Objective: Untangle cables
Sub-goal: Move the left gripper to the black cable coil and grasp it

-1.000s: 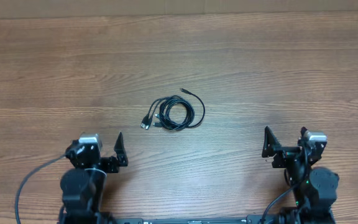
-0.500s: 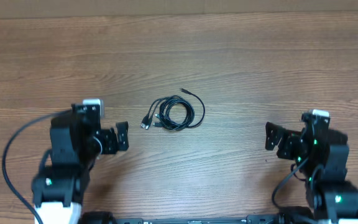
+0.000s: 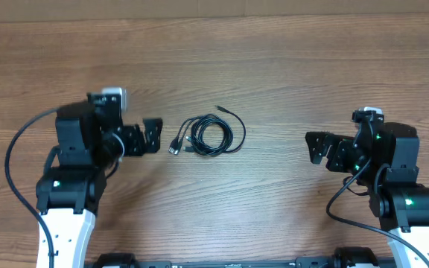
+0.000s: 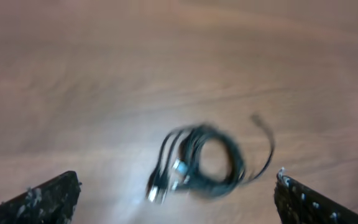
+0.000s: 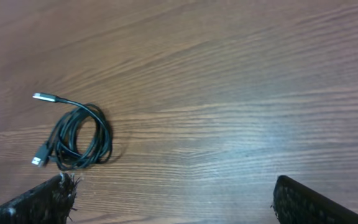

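Flanking arms: a white-and-black left arm and right arm rise from the near edge, one on each side, so both can work on the middle of the table.
Left end effector: matt black, pointed inward, just beside the bundle's left side. It is spread wide, and its rough-faced black fingers sit at the two lower corners of the left wrist view with nothing between them. It looks placed to take the nearest plugs first.
Right end effector: the same black two-finger build, also wide apart and empty. It stands well apart from the bundle, on its right side, and faces it, probably waiting to hold the other side.
Cables: thin black flexible cables lie wound in a small round coil flat on the tabletop, between the two end effectors and nearer the left one. Nothing touches them.
Plug ends: two small plug ends with a silvery glint poke out together at the coil's left. A single strand curves out on the far side and ends in another small plug.
Tabletop: smooth brown wood-grain tabletop, streaked lengthwise with a dull sheen, runs bare beyond the coil.
Step in hand: the approach, as I judge it; untangling is not yet begun.
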You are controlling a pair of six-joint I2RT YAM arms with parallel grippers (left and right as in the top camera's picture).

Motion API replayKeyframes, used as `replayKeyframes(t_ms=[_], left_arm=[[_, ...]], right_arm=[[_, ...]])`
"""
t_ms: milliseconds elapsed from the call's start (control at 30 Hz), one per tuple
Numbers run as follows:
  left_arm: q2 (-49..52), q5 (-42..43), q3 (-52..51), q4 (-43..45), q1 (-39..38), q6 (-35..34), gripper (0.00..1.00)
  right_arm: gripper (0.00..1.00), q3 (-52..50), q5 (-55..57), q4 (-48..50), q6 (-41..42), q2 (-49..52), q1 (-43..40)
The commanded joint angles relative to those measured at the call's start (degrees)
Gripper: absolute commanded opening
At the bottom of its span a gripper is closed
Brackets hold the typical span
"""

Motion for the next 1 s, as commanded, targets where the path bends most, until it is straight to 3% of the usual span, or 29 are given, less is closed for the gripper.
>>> replayKeyframes(t_ms=[0, 333, 633, 967], left_arm=[[2.4, 1.9, 1.2, 2.2, -2.7, -0.7, 1.00], [16.4, -16.0, 1.2, 6.9, -21.8, 8.6, 0.95], [28.8, -16.3, 1.2, 15.6, -29.0, 9.0, 0.93], [38.9, -16.1, 1.2, 17.3, -32.2, 9.9, 0.88]], right_arm=[[1.00, 1.5, -1.3, 0.6, 0.2, -0.3, 0.3], [1.00, 1.5, -1.3, 0.6, 0.2, -0.2, 0.3], [1.00, 1.5, -1.3, 0.1, 0.2, -0.2, 0.3], [1.00, 1.5, -1.3, 0.0, 0.2, -0.2, 0.3]])
